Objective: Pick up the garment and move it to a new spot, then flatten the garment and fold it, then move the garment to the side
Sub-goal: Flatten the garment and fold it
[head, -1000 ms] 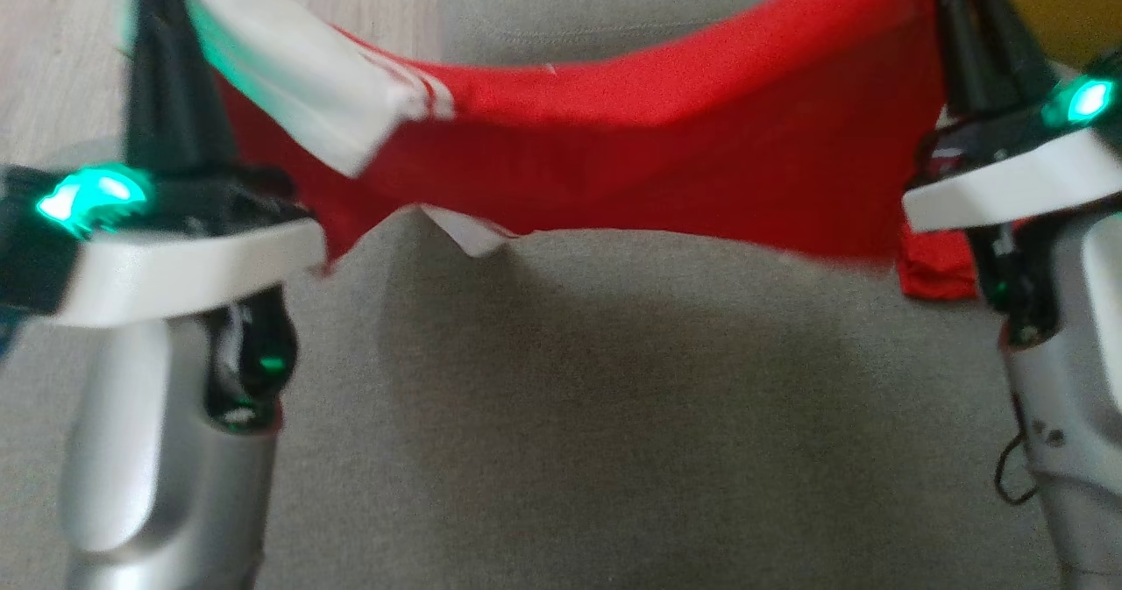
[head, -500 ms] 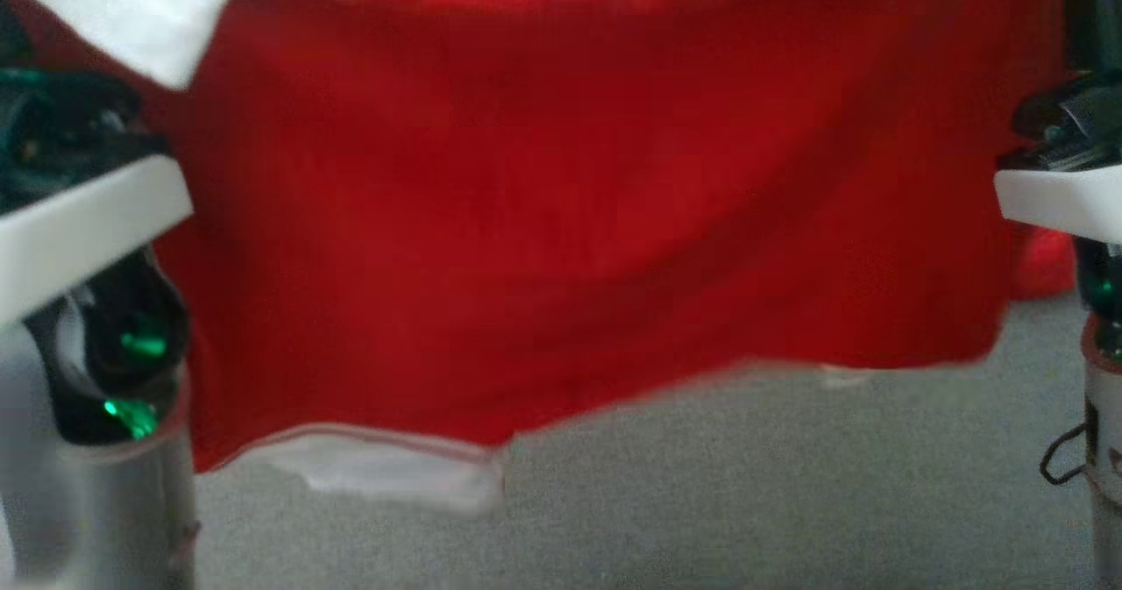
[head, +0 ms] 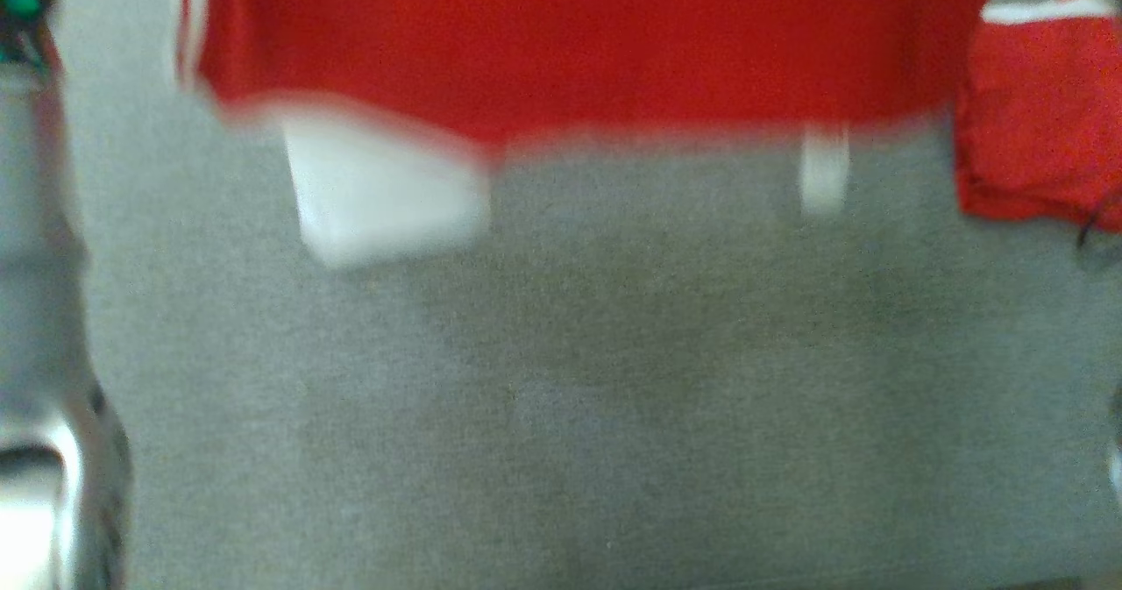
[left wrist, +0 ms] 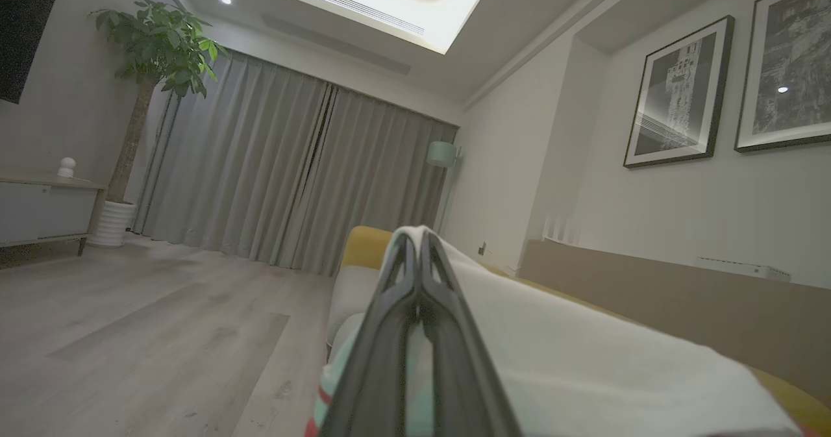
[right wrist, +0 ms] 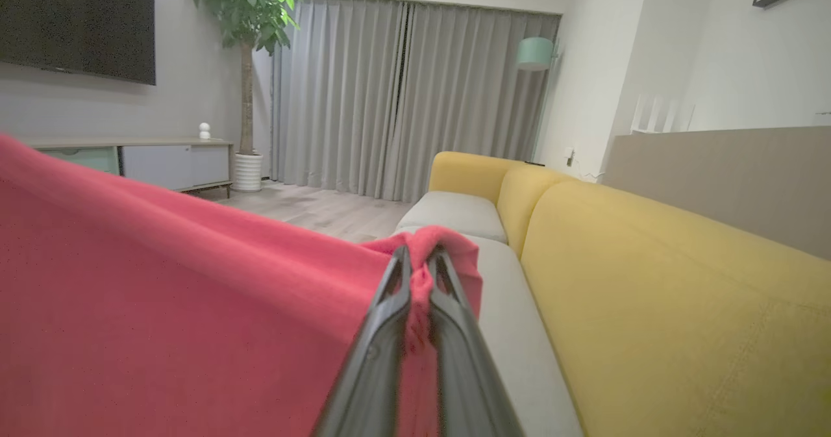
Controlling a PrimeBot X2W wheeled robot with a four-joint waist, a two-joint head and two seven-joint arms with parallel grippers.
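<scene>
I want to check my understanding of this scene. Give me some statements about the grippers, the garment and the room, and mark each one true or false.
1. The left gripper is shut on a white part of the garment. True.
2. The right gripper is open and holds nothing. False: it is shut on the garment's red fabric.
3. The sofa has a blue backrest. False: the backrest is yellow.
4. A potted plant stands beside the grey curtains. True.
</scene>
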